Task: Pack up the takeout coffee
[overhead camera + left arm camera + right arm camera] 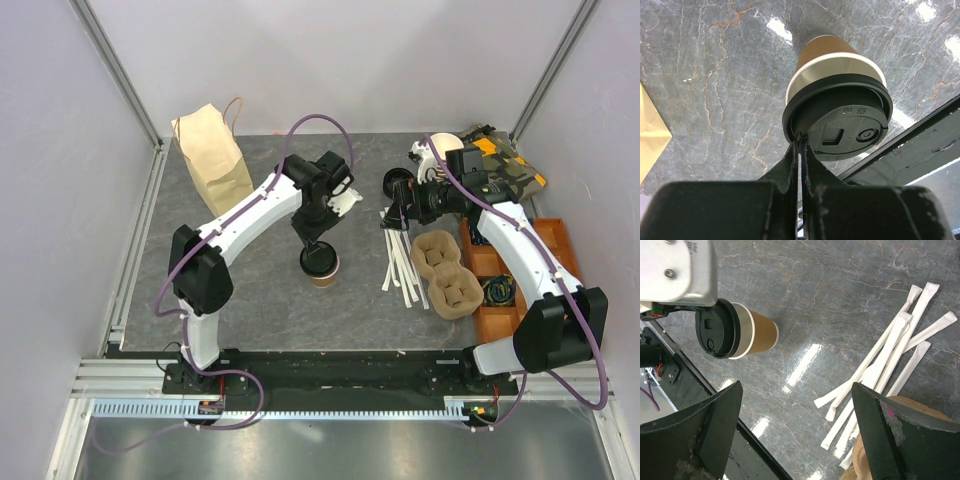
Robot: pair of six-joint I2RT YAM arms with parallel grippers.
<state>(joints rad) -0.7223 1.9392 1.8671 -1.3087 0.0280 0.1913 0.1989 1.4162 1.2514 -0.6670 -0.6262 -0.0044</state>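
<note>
The takeout coffee (322, 268), a brown paper cup with a black lid, stands on the grey table near the middle. It also shows in the left wrist view (837, 107) and the right wrist view (742, 330). My left gripper (316, 250) sits right over it, and its fingers (801, 145) are pinched shut on the rim of the lid. My right gripper (396, 214) is open and empty above the table near the back ends of the straws (796, 386).
A brown paper bag (212, 155) stands at the back left. White wrapped straws (400, 265) lie right of the cup, beside a pulp cup carrier (445, 270). An orange tray (500, 295) and a camouflage pouch (505, 160) are at the right.
</note>
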